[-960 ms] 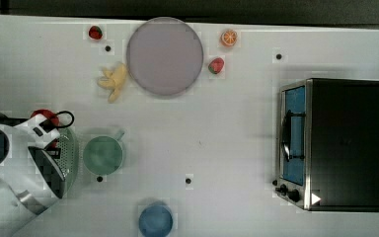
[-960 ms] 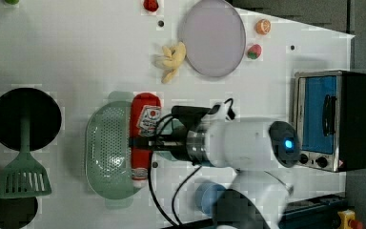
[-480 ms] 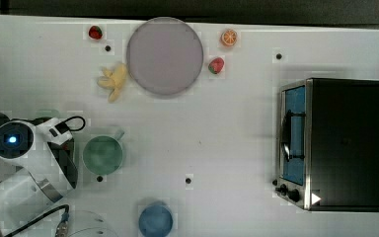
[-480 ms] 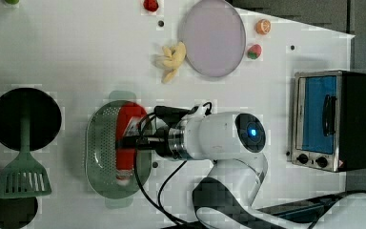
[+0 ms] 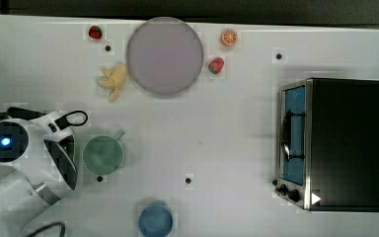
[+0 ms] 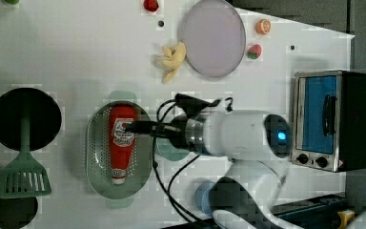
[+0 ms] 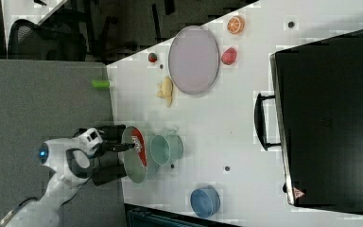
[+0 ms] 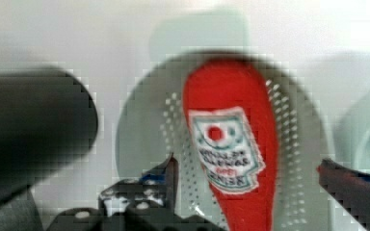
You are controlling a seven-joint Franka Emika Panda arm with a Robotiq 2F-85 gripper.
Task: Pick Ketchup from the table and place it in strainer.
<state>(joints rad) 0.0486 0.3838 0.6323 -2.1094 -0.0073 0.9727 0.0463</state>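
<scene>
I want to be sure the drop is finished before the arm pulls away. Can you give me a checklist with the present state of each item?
1. Ketchup bottle lies inside the strainer: ok.
2. Hand open, fingers either side of the bottle, apart from it: ok.
3. Bottle lies flat, nozzle within the rim: ok.
4. Strainer flat on the table: ok.
5. Green cup beside the arm: ok; clear of its way back: cannot tell.
</scene>
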